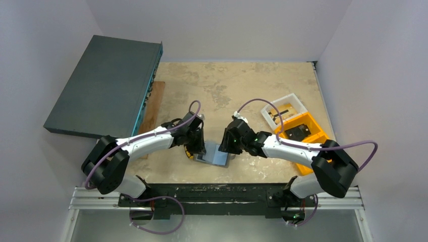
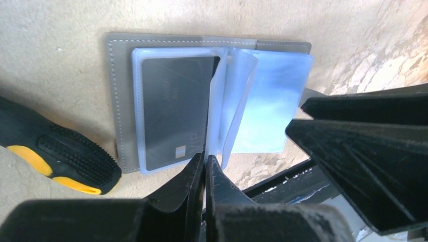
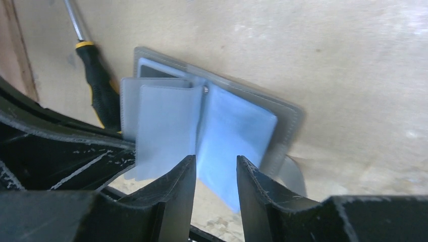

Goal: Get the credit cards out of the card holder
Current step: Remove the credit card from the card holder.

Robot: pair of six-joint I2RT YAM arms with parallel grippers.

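The grey card holder lies open on the table between both grippers. In the left wrist view its grey cover carries clear plastic sleeves, and a dark grey credit card sits in the left sleeve. My left gripper is shut, with the lower edge of a middle sleeve pinched between its tips. My right gripper is open over the pale blue right-hand sleeve, and that sleeve's corner shows in the gap between its fingers. The card holder stays flat.
A black and yellow screwdriver lies just left of the holder. A large dark flat box and a wooden board are at the back left. Orange and clear bins stand at the right.
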